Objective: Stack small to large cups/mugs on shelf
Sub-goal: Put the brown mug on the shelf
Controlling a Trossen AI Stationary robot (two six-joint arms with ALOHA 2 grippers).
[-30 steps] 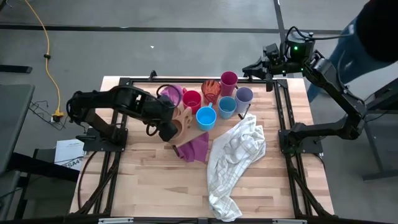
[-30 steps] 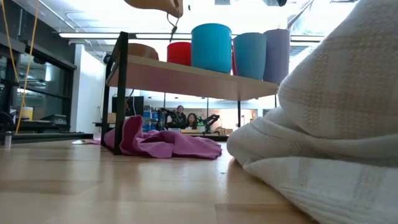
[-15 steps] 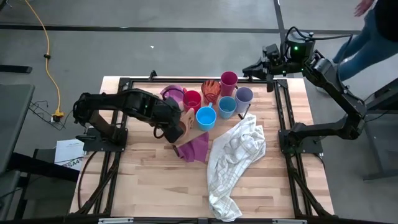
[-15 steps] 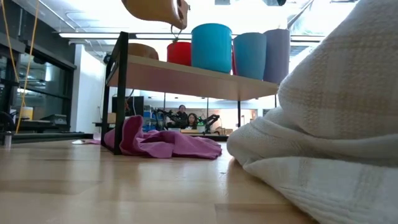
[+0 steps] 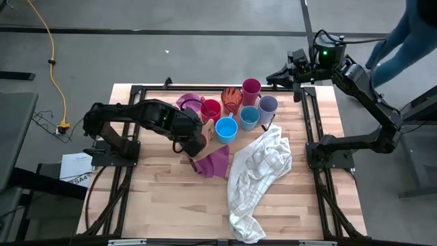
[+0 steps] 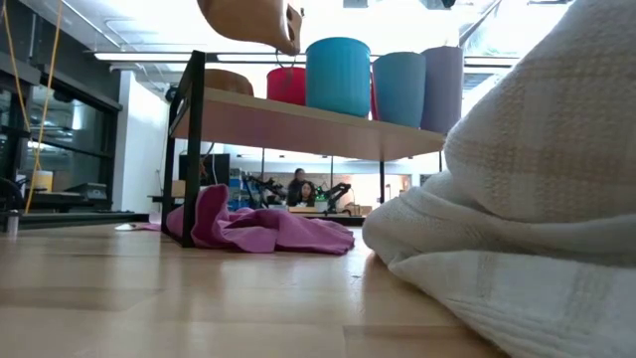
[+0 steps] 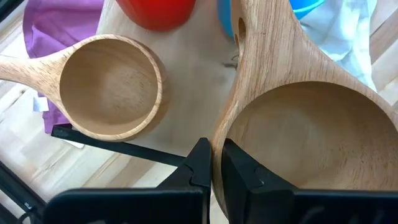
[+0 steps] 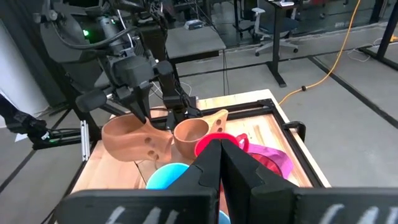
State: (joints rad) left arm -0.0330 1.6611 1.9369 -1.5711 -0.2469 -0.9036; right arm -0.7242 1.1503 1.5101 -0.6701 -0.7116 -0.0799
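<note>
The left gripper (image 7: pixel 211 163) pinches the rim of a large tan wooden mug (image 7: pixel 298 124) and has barely moved it since a second ago, over the shelf (image 6: pixel 288 121) beside the smaller tan mug (image 7: pixel 112 93). Red (image 5: pixel 210 109), blue (image 5: pixel 226 128) and lavender (image 5: pixel 268 104) cups stay put. The right gripper (image 8: pixel 219 155), pressed together, waits at the far right

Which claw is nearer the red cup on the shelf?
Left. The left claw, shut on a wooden mug, hangs just beside the red cup. The right claw waits past the shelf's far corner.
</note>
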